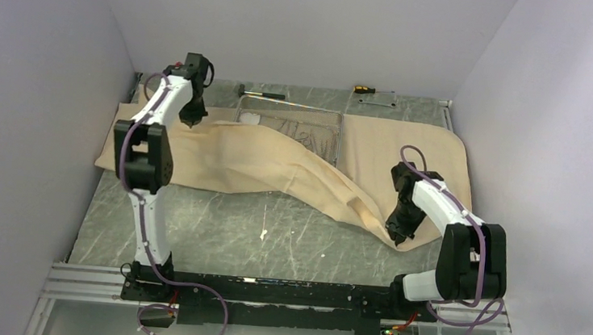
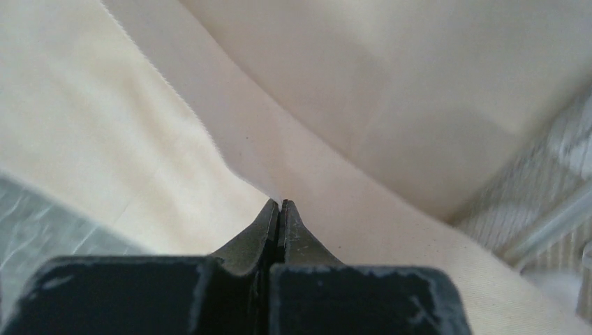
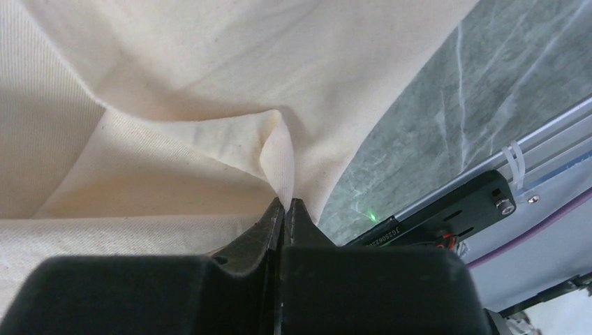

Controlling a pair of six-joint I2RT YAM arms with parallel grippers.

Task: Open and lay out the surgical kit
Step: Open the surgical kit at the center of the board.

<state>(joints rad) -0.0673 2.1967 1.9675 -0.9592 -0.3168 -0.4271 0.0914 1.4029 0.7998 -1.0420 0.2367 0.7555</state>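
**A:** Where is the wrap cloth (image 1: pixel 277 164)?

**B:** It's spread over the far half of the table (image 1: pixel 215 225); one flap runs diagonally from the rear left toward the front right; its right part lies flat

**A:** And the wire-mesh tray (image 1: pixel 319 118)?

**B:** It sits at the rear centre, with the flap draped over its near side; the far rim shows, and some steel pieces show inside, too small to tell apart

**A:** What about the left gripper (image 2: pixel 280 204)?

**B:** It's low over the cloth's rear left part, just beside the tray's left end; the jaws are pressed together, with a hemmed edge of the cloth pinched at the tips

**A:** The right gripper (image 3: pixel 286 202)?

**B:** It's at the front right corner of the cloth, near the table's near edge; the jaws are closed tight on a raised fold of fabric

**A:** Anything else on the table?

**B:** A hammer (image 1: pixel 261 94) lies behind the tray; a screwdriver (image 1: pixel 364 88) lies farther right along the back wall; both are clear of the cloth
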